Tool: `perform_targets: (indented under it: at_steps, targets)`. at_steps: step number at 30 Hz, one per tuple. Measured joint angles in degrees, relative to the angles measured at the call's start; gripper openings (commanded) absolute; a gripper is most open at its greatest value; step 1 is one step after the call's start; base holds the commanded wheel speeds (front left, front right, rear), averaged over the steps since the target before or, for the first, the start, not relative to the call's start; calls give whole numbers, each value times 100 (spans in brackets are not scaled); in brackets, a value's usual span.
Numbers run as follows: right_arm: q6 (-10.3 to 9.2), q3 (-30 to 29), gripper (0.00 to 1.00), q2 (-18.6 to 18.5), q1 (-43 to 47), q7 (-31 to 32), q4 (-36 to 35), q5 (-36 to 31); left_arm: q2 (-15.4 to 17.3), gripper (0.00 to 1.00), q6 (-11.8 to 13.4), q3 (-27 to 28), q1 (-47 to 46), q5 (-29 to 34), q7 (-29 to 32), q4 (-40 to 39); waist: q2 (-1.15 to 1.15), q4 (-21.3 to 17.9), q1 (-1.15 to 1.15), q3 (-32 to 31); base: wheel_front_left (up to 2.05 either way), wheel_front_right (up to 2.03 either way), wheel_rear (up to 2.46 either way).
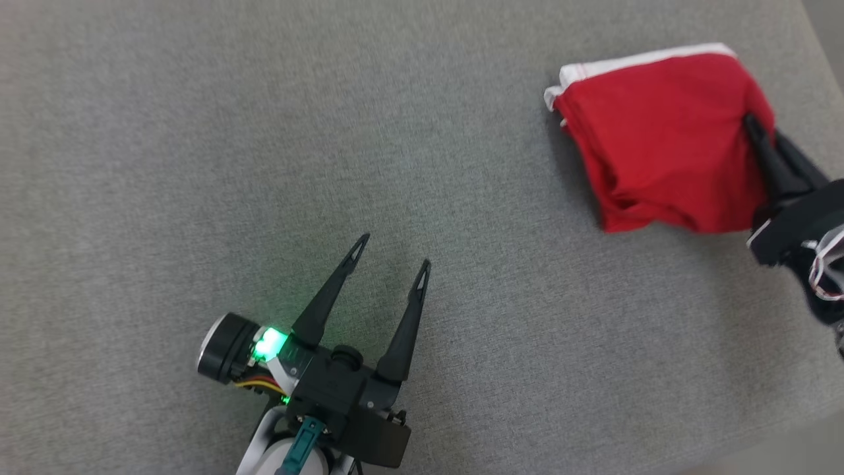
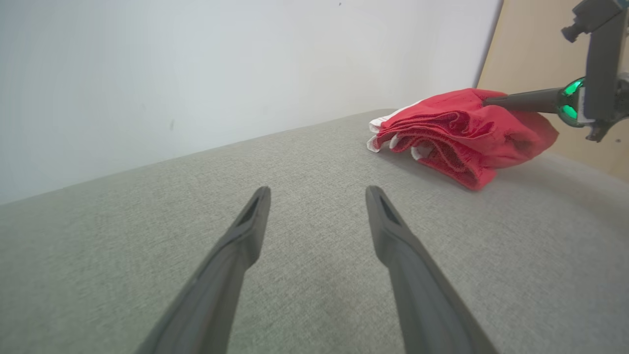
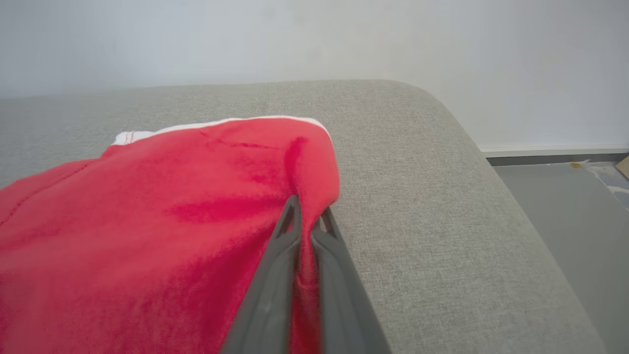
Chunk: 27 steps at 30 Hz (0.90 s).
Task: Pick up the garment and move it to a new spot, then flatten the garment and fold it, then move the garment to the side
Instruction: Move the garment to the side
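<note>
Where right fingers (image 3: 273, 285) pinch, garment (image 1: 659, 138) creases

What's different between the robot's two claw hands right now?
The left gripper has its fingers spread wide and holds nothing; the right gripper has its fingers pinched shut on the red garment. The left gripper is over bare grey cushion, apart from the garment; the right gripper is at the garment's edge, near the cushion's corner. Both have two long, dark, tapering fingers.
</note>
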Motion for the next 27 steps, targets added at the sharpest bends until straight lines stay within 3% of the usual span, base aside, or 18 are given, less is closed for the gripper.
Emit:
perform_targets:
  at_steps: [12, 20, 21, 22, 24, 25, 26, 27]
  targets:
    - [0, -1240, 0, -549, -280, -2, 261, -1248, 14, 100, -46, -163, -357, 104, 211, -512, 0, 52, 0, 845, 0, 0, 0]
    - [0, -1583, 0, -770, -290, -1, 558, -1833, 13, 100, -51, -256, -407, 102, 216, -570, 0, 290, -1, 977, 0, 0, 0]
    - [0, -1633, 9, -771, -292, -2, 584, -1894, 12, 100, -51, -267, -414, 100, 215, -563, -1, 320, -1, 980, 0, 0, 0]
    - [0, -1674, 5, -769, -293, -1, 611, -1974, 13, 100, -51, -277, -416, 94, 214, -554, 0, 348, -1, 979, 0, 0, 0]
    - [0, -1733, 19, -757, -293, -2, 661, -2083, 13, 100, -49, -277, -418, 90, 210, -549, 0, 371, -1, 975, 0, 0, 0]
    - [0, -1825, 55, -733, -293, -1, 722, -2180, 12, 100, -49, -281, -422, 75, 208, -541, 0, 389, -1, 966, 0, 0, 0]
    - [0, -1937, 100, -710, -293, -1, 779, -2278, 11, 100, -48, -282, -427, 64, 207, -531, 0, 402, 0, 950, 0, 0, 0]
    - [1, -2071, 100, -687, -293, -1, 834, -2394, 8, 100, -46, -290, -431, 59, 200, -516, 0, 416, 0, 932, 0, 0, 0]
